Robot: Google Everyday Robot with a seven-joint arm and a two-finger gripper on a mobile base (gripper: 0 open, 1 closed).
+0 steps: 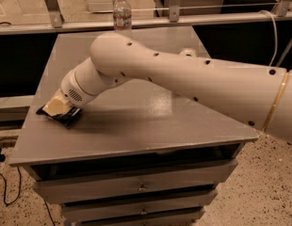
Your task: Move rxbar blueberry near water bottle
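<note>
A grey desk [136, 131] with drawers stands on speckled floor. Near its front left edge the gripper [57, 107] presses down onto the rxbar blueberry [67, 118], which lies flat on the desk. Whether it grasps the bar cannot be told. The white arm [183, 74] spans the top. The water bottle [122, 14] stands upright at the far edge, well apart.

Setting: a robotics lab or test workshop, not a home.

Evidence:
- A grey metal cabinet [136, 140] with stacked shallow drawers [141, 188] serves as the work surface.
- The floor [261, 194] is a hard speckled composite.
- A bare metal rail [207, 19] on upright posts runs along the 12 o'clock side.
- Loose black cables [0, 155] lie on the floor at 8 o'clock.
- A white cable [274, 27] hangs at 2 o'clock.
- The robot's gripper [57, 108] sits low at the 9 o'clock edge of the cabinet top.
</note>
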